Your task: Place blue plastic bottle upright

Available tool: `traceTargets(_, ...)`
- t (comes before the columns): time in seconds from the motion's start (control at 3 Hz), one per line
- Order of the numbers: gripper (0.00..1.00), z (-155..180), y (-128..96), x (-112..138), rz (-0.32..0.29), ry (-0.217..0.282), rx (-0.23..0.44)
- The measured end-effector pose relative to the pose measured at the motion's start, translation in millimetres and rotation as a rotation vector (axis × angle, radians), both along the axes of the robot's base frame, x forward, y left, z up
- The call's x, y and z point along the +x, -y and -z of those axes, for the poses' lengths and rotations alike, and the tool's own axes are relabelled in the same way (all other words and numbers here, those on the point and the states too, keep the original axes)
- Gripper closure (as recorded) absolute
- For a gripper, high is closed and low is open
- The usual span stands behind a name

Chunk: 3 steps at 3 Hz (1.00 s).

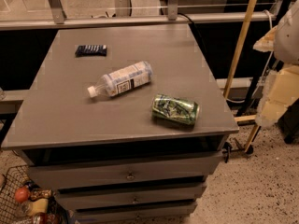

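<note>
The blue plastic bottle (122, 80) lies on its side near the middle of the grey cabinet top (56, 115). Its white cap points to the front left and its pale blue-and-white label faces up. My gripper (275, 97) shows as a cream-coloured shape at the right edge of the view. It is off the cabinet, well to the right of the bottle, and holds nothing that I can see.
A green-patterned can (175, 109) lies on its side to the front right of the bottle. A flat dark blue packet (91, 50) lies at the back left. Drawers sit below the top. A wire basket (21, 199) stands on the floor at lower left. A wooden pole (240, 45) leans at the right.
</note>
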State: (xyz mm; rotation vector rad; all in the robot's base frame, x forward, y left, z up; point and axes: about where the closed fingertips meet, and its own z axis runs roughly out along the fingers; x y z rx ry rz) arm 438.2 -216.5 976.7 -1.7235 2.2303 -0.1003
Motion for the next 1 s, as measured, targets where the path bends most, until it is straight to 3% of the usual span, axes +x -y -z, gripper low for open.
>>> traceTargets(0.67, 0.00, 0, -3, 1, -0.008, -0.004, 0.002)
traceTargets(1.0, 0.00, 9, -50, 24, -0.137, -0.009, -0.048)
